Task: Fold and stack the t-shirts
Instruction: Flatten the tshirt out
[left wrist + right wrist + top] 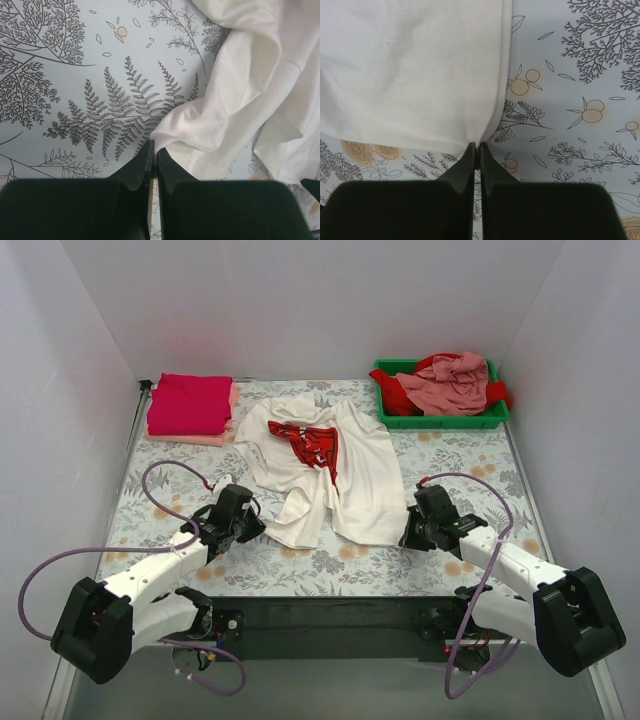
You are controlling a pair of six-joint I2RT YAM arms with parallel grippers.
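Two down by the look of it: crimson tee point(188, 403) folded flat on top of a pale pink tee point(200, 438), neat pile at the far left corner of the floral table cover point(170, 490). Counting that as the finished stack.

Mid-table, the white t-shirt point(350, 480), red graphic showing near the collar, not folded yet. Rumpled, left side bunched and turned over on itself, right side lying flatter. Clearly the garment in hand.

Down at its near right hem corner, the right gripper point(476, 146): tips pressed together, cloth corner drawn to a point right at them, so most likely nipping that corner. Near the bunched lower left edge, the left gripper point(152, 150): tips closed tight too, white fold pinched between them. A grip on that side too, judging from the wrist view.

Waiting at the far right, a green tray point(440, 421) holding a dusty pink tee point(450, 385) heaped over a red tee point(395, 392), both crumpled, untouched.

Tally, then: two of five stacked, one being spread, two to come. Roughly the halfway mark not reached. Left to do: flattening and folding the white one, carrying it to the pile, then the pair in the tray.
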